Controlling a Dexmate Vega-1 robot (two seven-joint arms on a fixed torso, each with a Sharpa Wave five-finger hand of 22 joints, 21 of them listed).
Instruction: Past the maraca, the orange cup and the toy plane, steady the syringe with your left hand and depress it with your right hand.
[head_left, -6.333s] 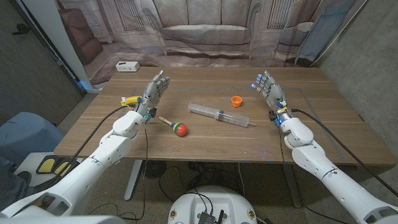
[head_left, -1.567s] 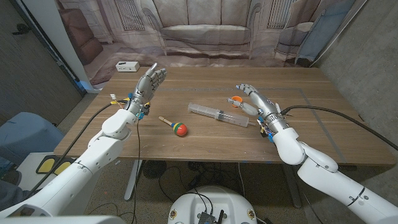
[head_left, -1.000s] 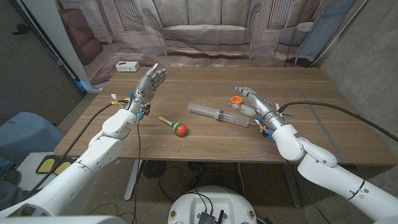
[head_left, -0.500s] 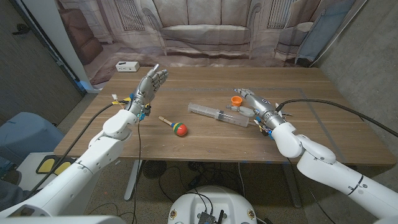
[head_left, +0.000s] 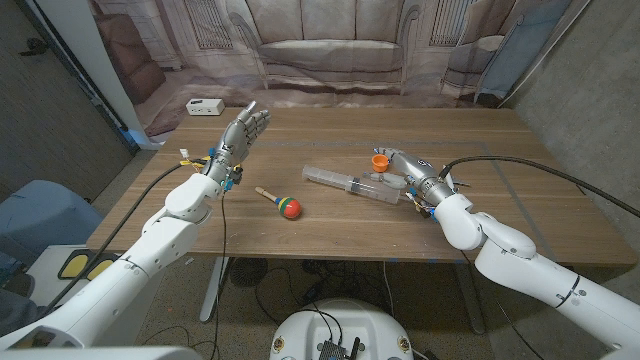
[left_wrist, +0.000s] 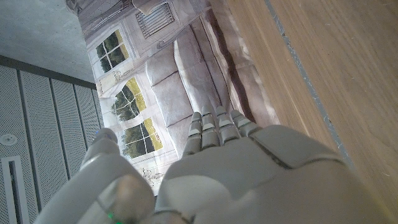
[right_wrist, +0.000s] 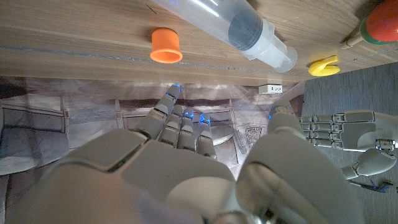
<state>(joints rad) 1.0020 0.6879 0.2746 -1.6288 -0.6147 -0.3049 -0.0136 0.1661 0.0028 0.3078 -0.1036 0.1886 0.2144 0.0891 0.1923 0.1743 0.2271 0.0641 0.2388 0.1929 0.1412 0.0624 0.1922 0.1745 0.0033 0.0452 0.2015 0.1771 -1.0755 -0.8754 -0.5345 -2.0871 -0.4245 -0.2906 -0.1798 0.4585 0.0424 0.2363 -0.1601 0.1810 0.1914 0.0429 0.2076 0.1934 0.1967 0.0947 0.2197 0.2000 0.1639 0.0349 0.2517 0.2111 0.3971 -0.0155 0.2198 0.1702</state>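
Note:
The clear syringe (head_left: 345, 183) lies across the table's middle, and its barrel (right_wrist: 230, 25) appears close in the right wrist view. My right hand (head_left: 408, 175) hovers at its right end, fingers spread, holding nothing. The small orange cup (head_left: 380, 161) stands just behind that hand, and I see the cup (right_wrist: 165, 46) again from the right wrist. The maraca (head_left: 283, 204) lies left of the syringe. My left hand (head_left: 243, 130) is raised, open, far left of the syringe. The yellow toy plane (right_wrist: 323, 65) lies by the left wrist.
A white power strip (head_left: 204, 106) sits at the back left of the wooden table (head_left: 330, 235). A printed sofa backdrop hangs behind the far edge. Bare wood lies in front of the syringe and at the right.
My right hand has moved left and closer to the syringe's right end, beside the orange cup. The left hand has stayed raised in place.

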